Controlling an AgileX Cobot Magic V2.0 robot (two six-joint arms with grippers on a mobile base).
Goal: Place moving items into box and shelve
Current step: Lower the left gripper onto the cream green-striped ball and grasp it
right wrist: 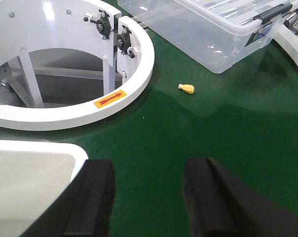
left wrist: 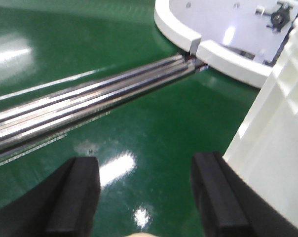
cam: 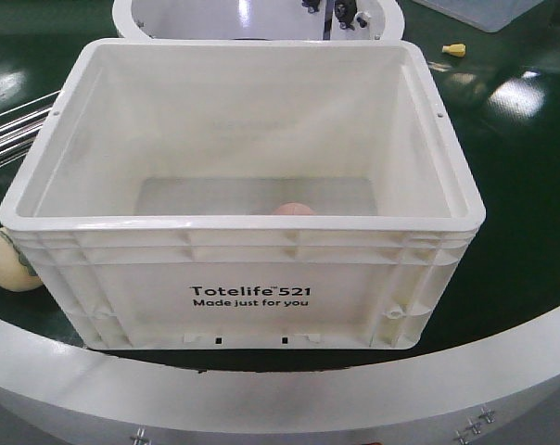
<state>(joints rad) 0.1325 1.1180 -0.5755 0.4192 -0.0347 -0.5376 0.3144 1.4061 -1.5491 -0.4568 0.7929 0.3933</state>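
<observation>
While the pinkish ball (cam: 292, 209) lay inside the white box (cam: 252, 278), mostly hidden behind the near wall at mid-frame, the cream ball (cam: 6, 261) was seen outside at the lower left, just beside the box and cut off by the frame edge. The left gripper (left wrist: 144, 195) was held with fingers wide apart next to the box wall, probably for that ball; only a pale sliver showed at the bottom edge. The right gripper (right wrist: 146, 197) was likewise spread and empty.
</observation>
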